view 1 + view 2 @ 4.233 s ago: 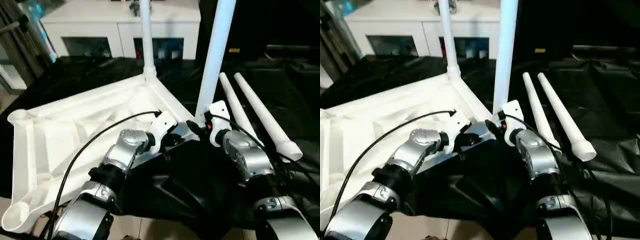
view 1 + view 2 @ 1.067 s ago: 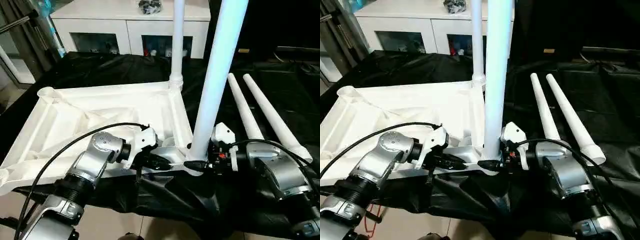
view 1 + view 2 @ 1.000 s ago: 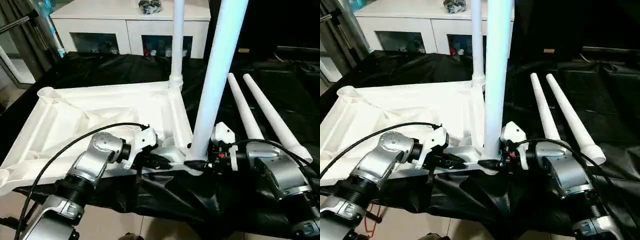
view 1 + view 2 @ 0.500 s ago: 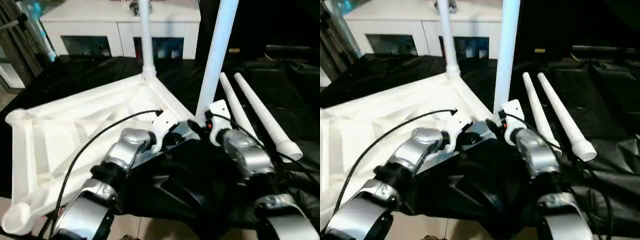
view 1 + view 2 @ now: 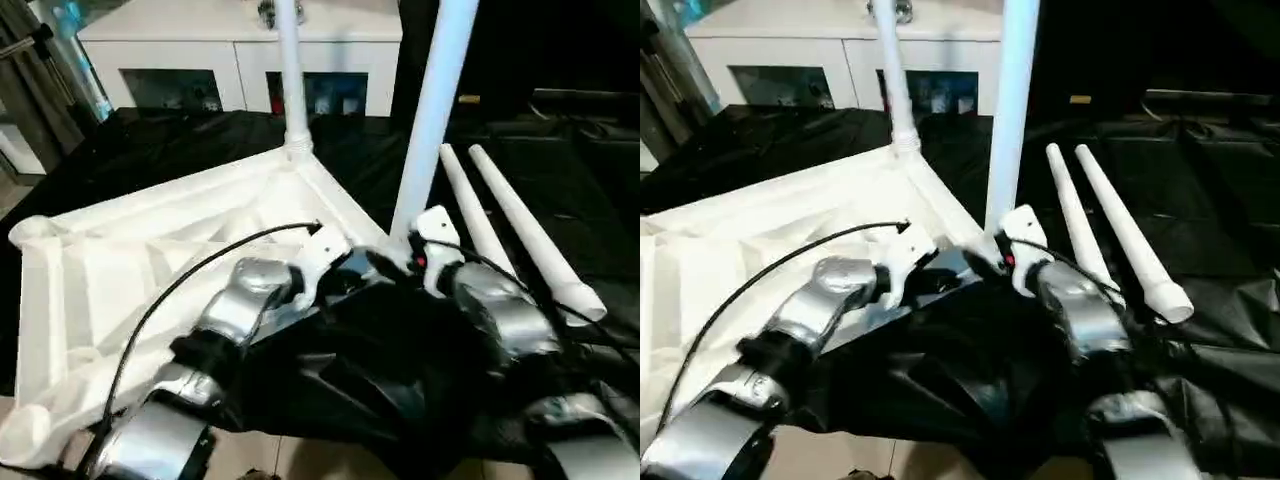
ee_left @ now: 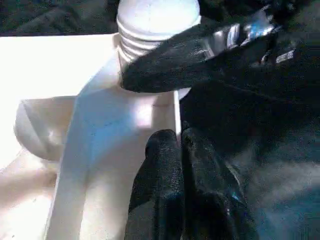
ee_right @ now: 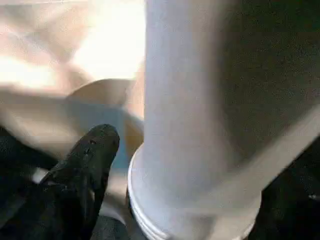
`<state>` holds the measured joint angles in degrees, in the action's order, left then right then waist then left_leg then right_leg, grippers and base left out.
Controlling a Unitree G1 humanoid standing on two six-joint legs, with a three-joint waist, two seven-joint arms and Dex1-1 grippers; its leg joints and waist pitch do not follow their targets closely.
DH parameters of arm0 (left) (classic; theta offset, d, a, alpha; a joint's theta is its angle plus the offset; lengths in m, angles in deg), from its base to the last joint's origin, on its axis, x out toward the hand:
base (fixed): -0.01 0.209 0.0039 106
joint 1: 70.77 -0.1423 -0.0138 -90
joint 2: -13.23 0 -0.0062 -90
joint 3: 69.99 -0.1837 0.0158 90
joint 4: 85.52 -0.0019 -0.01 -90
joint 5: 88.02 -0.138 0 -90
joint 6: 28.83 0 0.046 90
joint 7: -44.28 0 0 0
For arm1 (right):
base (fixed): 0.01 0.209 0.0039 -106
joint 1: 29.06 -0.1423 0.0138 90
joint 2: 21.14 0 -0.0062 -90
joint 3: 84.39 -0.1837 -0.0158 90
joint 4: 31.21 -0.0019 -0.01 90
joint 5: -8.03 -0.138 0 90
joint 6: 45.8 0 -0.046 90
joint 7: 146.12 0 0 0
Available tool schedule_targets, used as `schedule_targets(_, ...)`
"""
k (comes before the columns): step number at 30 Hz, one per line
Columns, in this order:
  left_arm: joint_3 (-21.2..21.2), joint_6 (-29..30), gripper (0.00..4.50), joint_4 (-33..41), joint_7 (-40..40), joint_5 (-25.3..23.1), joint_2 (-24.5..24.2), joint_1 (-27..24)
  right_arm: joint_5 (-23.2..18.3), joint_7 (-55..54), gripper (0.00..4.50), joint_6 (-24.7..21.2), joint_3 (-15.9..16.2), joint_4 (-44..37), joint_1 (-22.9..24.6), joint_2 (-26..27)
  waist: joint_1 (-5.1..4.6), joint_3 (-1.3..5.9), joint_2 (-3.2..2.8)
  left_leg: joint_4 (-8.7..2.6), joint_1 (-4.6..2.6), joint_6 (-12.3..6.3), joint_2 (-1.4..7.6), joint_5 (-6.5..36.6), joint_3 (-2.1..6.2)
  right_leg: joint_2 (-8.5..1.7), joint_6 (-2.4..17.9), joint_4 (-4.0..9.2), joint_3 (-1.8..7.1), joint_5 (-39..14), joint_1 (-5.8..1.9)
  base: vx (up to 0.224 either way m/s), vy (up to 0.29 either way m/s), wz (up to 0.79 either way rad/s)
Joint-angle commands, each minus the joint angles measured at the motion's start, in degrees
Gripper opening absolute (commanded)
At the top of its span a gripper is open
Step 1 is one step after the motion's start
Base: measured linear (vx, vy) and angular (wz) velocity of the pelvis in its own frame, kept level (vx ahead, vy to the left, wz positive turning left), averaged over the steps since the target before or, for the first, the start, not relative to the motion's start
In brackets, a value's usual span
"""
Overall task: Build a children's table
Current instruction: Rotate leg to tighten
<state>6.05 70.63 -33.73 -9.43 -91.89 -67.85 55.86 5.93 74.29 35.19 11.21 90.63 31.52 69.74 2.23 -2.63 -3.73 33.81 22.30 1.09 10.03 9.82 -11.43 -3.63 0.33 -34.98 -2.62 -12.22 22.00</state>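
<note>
The white tabletop (image 5: 130, 250) lies underside up on a black cloth. One leg (image 5: 291, 80) stands upright in its far corner socket. A second leg (image 5: 432, 120) stands in the near right corner socket, its ribbed base (image 6: 157, 20) seated there. My right gripper (image 5: 390, 262) straddles that base, open, and one finger (image 7: 95, 150) stands a little apart from the tube. My left gripper (image 6: 177, 137) is shut, its tips pinching the tabletop's rim beside that socket. Two loose legs (image 5: 468, 205) (image 5: 530, 240) lie side by side on the cloth to the right.
A white cabinet (image 5: 230, 50) with glass doors stands behind the work. The black cloth (image 5: 380, 380) bunches up in folds between my forearms at the near edge. A black cable (image 5: 190, 290) arcs over the tabletop to my left wrist.
My right gripper's fingers have spread away from the base of the near leg. The left gripper stays shut on the rim. The camera has hardly moved since a second ago.
</note>
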Motion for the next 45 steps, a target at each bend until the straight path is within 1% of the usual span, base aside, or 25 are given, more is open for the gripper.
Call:
schedule_targets(1, -2.87, -3.17, 0.00, 4.22, -6.27, 3.67, 1.48, -0.20, -1.31, 7.71, 3.86, 0.85, 5.95, -3.49, 0.94, 1.02, 0.25, 3.61, 1.26, -3.03, -0.93, -7.23, 3.37, 8.01, 1.57, -4.86, 15.32, 4.06, 2.25, -2.79, -2.37, 0.000, 0.000, 0.00)
schedule_targets(2, -3.34, -3.30, 0.00, 5.40, -8.61, 4.13, 0.49, -0.77, -1.85, 10.14, 3.86, 1.16, 6.26, -5.02, 1.63, -0.27, 0.47, 3.55, 1.34, -3.11, -1.00, -6.69, 3.45, 9.02, 1.66, -4.96, 15.14, 4.23, 2.23, -4.90, -2.56, 0.000, 0.000, 0.00)
schedule_targets(6, -4.82, -3.12, 0.00, 7.87, -15.11, 5.06, -2.77, -2.02, -4.25, 18.27, 3.86, 0.92, 7.41, -10.09, 4.03, -4.51, 0.57, 3.34, 1.15, -3.39, -1.21, -5.68, 3.60, 11.16, 1.60, -4.74, 14.50, 4.50, 2.36, -8.29, -2.11, 0.000, 0.000, 0.00)
schedule_targets(8, -5.25, -3.38, 0.00, 8.75, -17.19, 5.51, -3.77, -2.41, -5.43, 21.23, 3.86, 0.17, 7.84, -11.86, 4.79, -5.92, 1.07, 3.26, 1.06, -3.52, -1.36, -4.94, 3.76, 11.77, 1.61, -4.81, 14.09, 4.56, 2.46, -10.19, -1.97, 0.000, 0.000, 0.00)
schedule_targets(9, -5.25, -3.38, 0.00, 8.75, -17.19, 5.51, -3.77, -2.41, -5.43, 21.23, 3.86, 0.17, 7.84, -11.86, 4.79, -5.92, 1.10, 3.26, 0.87, -3.55, -1.41, -4.75, 3.76, 11.94, 1.63, -4.81, 14.08, 4.63, 2.48, -10.35, -1.93, 0.000, 0.000, 0.00)
schedule_targets(10, -5.62, -2.57, 0.00, 10.45, -20.08, 6.23, -5.17, -3.03, -6.74, 24.47, 3.73, -0.94, 8.30, -14.37, 5.83, -7.54, 1.30, 3.28, 1.01, -3.60, -1.58, -4.45, 3.86, 12.25, 1.66, -4.77, 14.10, 4.64, 2.51, -10.17, -1.89, 0.000, 0.000, 0.00)
schedule_targets(13, -6.06, -0.46, 0.00, 12.74, -24.12, 7.14, -7.13, -3.96, -7.37, 26.65, 3.56, -1.58, 8.51, -16.44, 6.74, -8.24, 1.48, 3.42, 0.87, -3.57, -1.41, -4.75, 3.85, 11.16, 1.65, -4.83, 14.34, 4.31, 2.51, -8.26, -1.90, 0.000, 0.000, 0.00)
schedule_targets(14, -6.17, 0.04, 0.00, 13.17, -25.01, 7.33, -7.52, -4.13, -7.51, 27.10, 3.39, -1.87, 8.53, -16.76, 6.86, -8.27, 1.44, 3.39, 0.94, -3.56, -1.31, -4.86, 3.80, 10.74, 1.63, -4.81, 14.43, 4.26, 2.50, -7.90, -1.88, 0.000, 0.000, 0.00)
schedule_targets(19, -6.52, 1.20, 0.00, 14.88, -26.57, 8.02, -8.91, -5.08, -8.25, 28.53, 2.95, -2.94, 9.28, -18.90, 7.95, -8.52, 1.44, 3.40, 0.85, -3.67, -1.34, -4.23, 3.81, 11.05, 1.71, -4.81, 14.38, 4.21, 2.49, -8.36, -1.86, 0.000, 0.000, 0.00)
schedule_targets(20, -6.54, 1.33, 0.00, 14.99, -26.53, 8.10, -8.90, -5.13, -8.36, 28.60, 2.84, -3.12, 9.37, -19.01, 8.03, -8.52, 1.41, 3.36, 1.15, -3.62, -1.37, -4.19, 3.72, 11.11, 1.64, -4.81, 14.34, 4.33, 2.48, -8.49, -1.83, 0.000, 0.000, 0.00)
schedule_targets(21, -6.56, 1.24, 0.00, 15.00, -26.32, 8.07, -8.82, -5.16, -8.34, 28.52, 2.78, -3.17, 9.48, -19.01, 8.09, -8.45, 1.47, 3.36, 1.08, -3.60, -1.36, -4.18, 3.70, 11.01, 1.66, -4.86, 14.36, 4.30, 2.50, -8.59, -1.86, 0.000, 0.000, 0.00)
schedule_targets(24, -6.09, 1.13, 0.00, 14.95, -24.83, 7.64, -8.06, -5.30, -8.04, 27.73, 2.72, -4.03, 9.63, -19.07, 8.33, -7.97, 1.46, 3.36, 1.04, -3.59, -1.31, -4.14, 3.67, 10.65, 1.68, -4.85, 14.08, 4.33, 2.49, -8.93, -1.88, 0.000, 0.000, 0.00)
schedule_targets(27, -5.05, 0.92, 0.00, 12.91, -20.36, 6.15, -6.10, -4.39, -5.98, 22.06, 2.70, -4.77, 8.76, -16.35, 7.68, -5.58, 1.36, 3.34, 1.09, -3.56, -1.30, -3.91, 3.61, 10.62, 1.70, -4.88, 13.89, 4.40, 2.50, -9.28, -1.85, 0.000, 0.000, 0.00)
schedule_targets(28, -4.15, 0.91, 0.00, 10.85, -16.07, 5.23, -4.52, -3.33, -4.00, 15.74, 2.70, -6.01, 7.77, -13.21, 6.68, -3.29, 0.88, 3.19, 1.10, -3.64, -1.17, -3.23, 3.34, 10.94, 1.72, -4.78, 13.76, 4.54, 2.44, -10.73, -1.77, 0.000, 0.000, 0.00)
schedule_targets(29, -3.62, 0.68, 0.00, 9.70, -13.67, 4.80, -3.58, -2.71, -2.94, 12.93, 2.70, -5.72, 7.42, -11.66, 6.23, -2.32, 0.88, 3.19, 1.10, -3.64, -1.17, -3.23, 3.34, 10.94, 1.72, -4.78, 13.76, 4.54, 2.44, -10.73, -1.77, 0.000, 0.000, 0.00)
schedule_targets(30, -2.97, 0.70, 0.00, 8.51, -11.34, 4.62, -2.42, -2.00, -1.90, 9.50, 2.70, -5.82, 6.95, -9.71, 5.63, -1.07, 0.49, 3.16, 1.30, -3.66, -1.49, -1.89, 3.21, 12.38, 1.83, -4.89, 13.14, 4.88, 2.44, -13.91, -1.70, 0.000, 0.000, 0.00)
schedule_targets(32, -2.33, 0.85, 0.00, 6.73, -7.65, 3.96, -0.75, -0.83, -0.53, 4.41, 2.69, -6.26, 6.34, -6.86, 4.72, 0.82, 0.08, 3.02, 1.27, -3.78, -1.34, -1.40, 3.15, 12.96, 1.88, -4.89, 12.59, 5.08, 2.49, -15.65, -1.77, 0.000, 0.000, 0.00)
schedule_targets(34, -1.86, 1.47, 0.00, 4.50, -2.67, 2.74, 1.32, 0.74, 0.30, -0.75, 2.69, -7.38, 5.58, -3.81, 3.71, 3.10, -0.41, 3.15, 1.32, -3.77, -1.39, -1.14, 3.11, 13.18, 1.98, -4.86, 12.53, 5.09, 2.52, -14.98, -1.87, 0.000, 0.000, 0.00)
schedule_targets(35, -1.41, 2.08, 0.00, 3.40, 0.09, 2.35, 2.51, 1.50, 0.33, -2.90, 2.69, -7.99, 5.12, -2.60, 3.25, 4.24, -0.48, 3.20, 1.37, -3.76, -1.26, -1.35, 3.11, 12.79, 2.00, -4.86, 12.51, 5.01, 2.54, -14.25, -1.99, 0.000, 0.000, 0.00)
schedule_targets(37, -0.74, 2.69, 0.00, 1.95, 4.04, 1.89, 4.14, 2.48, 0.42, -5.85, 2.69, -8.53, 4.49, -0.96, 2.52, 5.80, -0.52, 3.28, 1.36, -3.55, -1.49, -1.99, 3.03, 12.17, 1.82, -4.78, 12.87, 5.06, 2.61, -12.78, -1.88, 0.000, 0.000, 0.00)
schedule_targets(40, -0.18, 2.55, 0.00, -0.21, 8.80, 0.65, 6.34, 3.58, 1.95, -10.81, 2.69, -8.49, 3.74, 2.68, 0.55, 8.42, -0.53, 3.40, 1.28, -3.39, -1.21, -3.06, 2.92, 10.30, 1.76, -4.73, 13.29, 4.89, 2.52, -10.31, -2.03, 0.000, 0.000, 0.00)
schedule_targets(42, -0.34, 2.12, 0.00, -0.77, 9.33, 0.14, 6.74, 3.73, 2.97, -12.05, 2.69, -7.46, 4.07, 3.98, -0.17, 8.97, -0.56, 3.45, 1.29, -3.32, -1.23, -3.13, 2.87, 10.18, 1.75, -4.78, 13.44, 4.88, 2.50, -10.25, -2.06, 0.000, 0.000, 0.00)
schedule_targets(43, -0.63, 1.44, 0.00, -1.41, 9.12, -0.16, 7.00, 3.84, 3.14, -11.67, 3.04, -5.86, 4.38, 5.38, -0.94, 9.59, -0.45, 3.43, 1.18, -3.29, -1.15, -3.49, 2.93, 10.51, 1.76, -4.91, 13.29, 4.97, 2.50, -10.64, -2.11, 0.000, 0.000, 0.00)
schedule_targets(44, -0.95, 1.16, 0.00, -1.04, 8.05, -0.05, 6.74, 3.59, 2.14, -11.10, 3.39, -5.95, 3.70, 5.09, -1.05, 9.86, -0.46, 3.40, 1.19, -3.31, -1.13, -3.53, 2.92, 10.63, 1.76, -4.88, 13.18, 4.99, 2.50, -10.76, -2.14, 0.000, 0.000, 0.00)
schedule_targets(45, -1.16, 1.01, 0.00, -0.75, 7.34, 0.05, 6.54, 3.41, 1.38, -10.77, 3.39, -6.17, 3.14, 4.81, -1.10, 10.06, -0.44, 3.38, 1.23, -3.34, -1.15, -3.63, 2.93, 10.73, 1.76, -4.85, 13.10, 5.02, 2.50, -10.85, -2.16, 0.000, 0.000, 0.00)
